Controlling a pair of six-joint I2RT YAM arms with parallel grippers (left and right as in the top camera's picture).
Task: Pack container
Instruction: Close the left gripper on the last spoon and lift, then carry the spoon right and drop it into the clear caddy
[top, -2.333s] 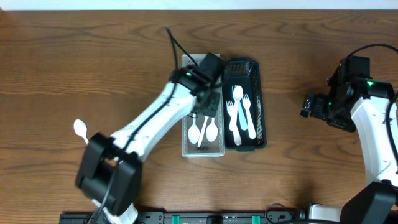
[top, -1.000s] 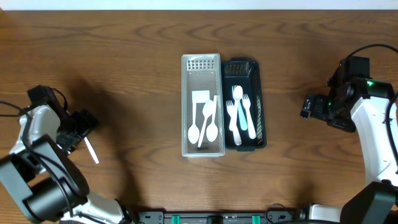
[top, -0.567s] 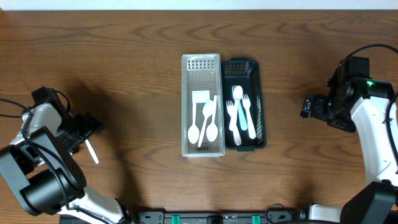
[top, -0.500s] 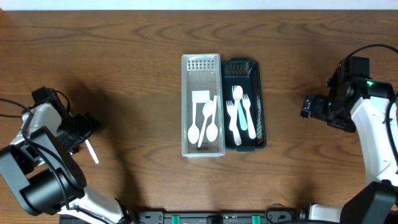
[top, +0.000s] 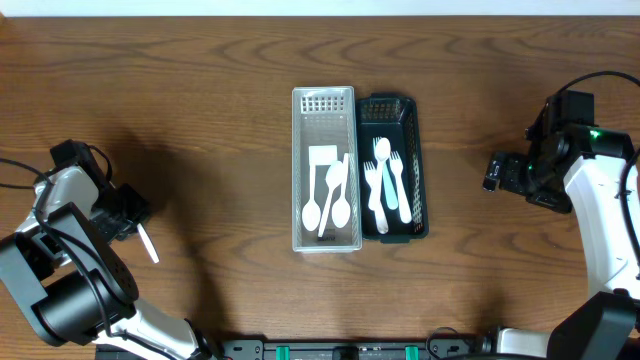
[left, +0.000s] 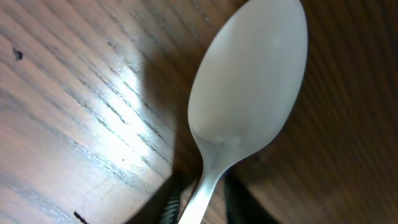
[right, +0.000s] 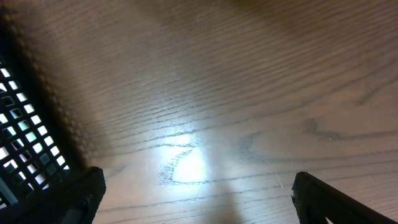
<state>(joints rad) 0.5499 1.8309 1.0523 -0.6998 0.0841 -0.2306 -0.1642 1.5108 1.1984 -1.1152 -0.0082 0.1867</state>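
A white plastic spoon (top: 148, 245) lies on the wooden table at the far left. My left gripper (top: 128, 212) is over its bowl end; only the handle shows in the overhead view. In the left wrist view the spoon (left: 249, 93) fills the frame, and my left gripper (left: 200, 205) is closing on its neck, one finger on each side. A clear container (top: 296, 170) at the table's middle holds white spoons. A dark basket (top: 421, 170) beside it holds white forks. My right gripper (top: 492, 172) is open and empty, right of the basket.
The right wrist view shows bare wood under my right gripper (right: 199, 196), with the basket's mesh wall (right: 18, 124) at the left edge. Both containers stand side by side, touching. The left arm's cable trails off the table's left edge.
My left arm left the clear container and swung to the far left, onto the spoon. In the last half second its fingers drew in around the spoon. The right arm has not moved.
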